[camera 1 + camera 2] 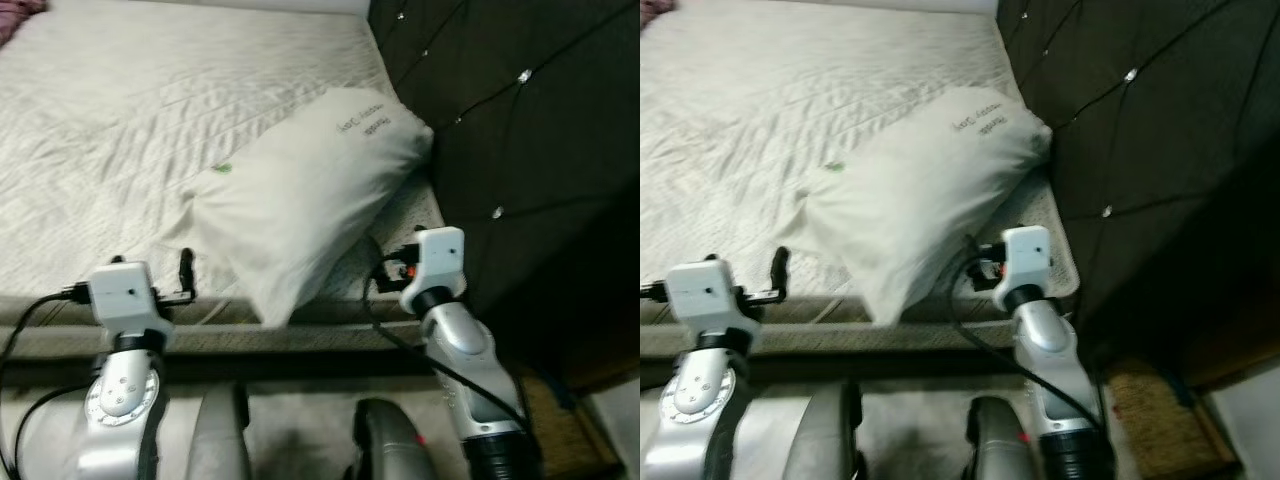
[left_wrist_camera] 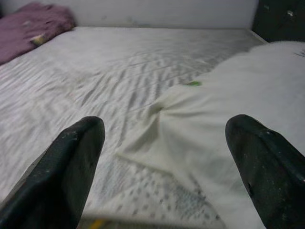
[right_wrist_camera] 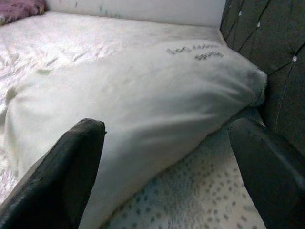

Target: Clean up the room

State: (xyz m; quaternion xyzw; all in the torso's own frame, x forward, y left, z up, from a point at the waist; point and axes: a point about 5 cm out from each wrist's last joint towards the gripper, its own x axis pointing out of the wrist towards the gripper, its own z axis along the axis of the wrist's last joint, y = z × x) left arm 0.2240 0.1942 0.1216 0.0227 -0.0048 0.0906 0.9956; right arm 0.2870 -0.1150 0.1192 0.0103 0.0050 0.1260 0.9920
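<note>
The bare white quilted mattress [image 1: 130, 130] takes up most of the scene, running from the near edge to the far wall. To its right stands a dark tufted headboard with stud buttons [image 1: 520, 130], blocking any approach from that side. A white pillow with small printed lettering [image 1: 300, 195] lies askew on the mattress, its far end against the headboard and its near corner at the mattress edge. It appears to be the item needing straightening. A crumpled purple cloth [image 2: 33, 24] lies at the far left. The left gripper [image 2: 164, 157] and the right gripper [image 3: 167, 164] hover at the near edge, both spread wide and holding nothing.
</note>
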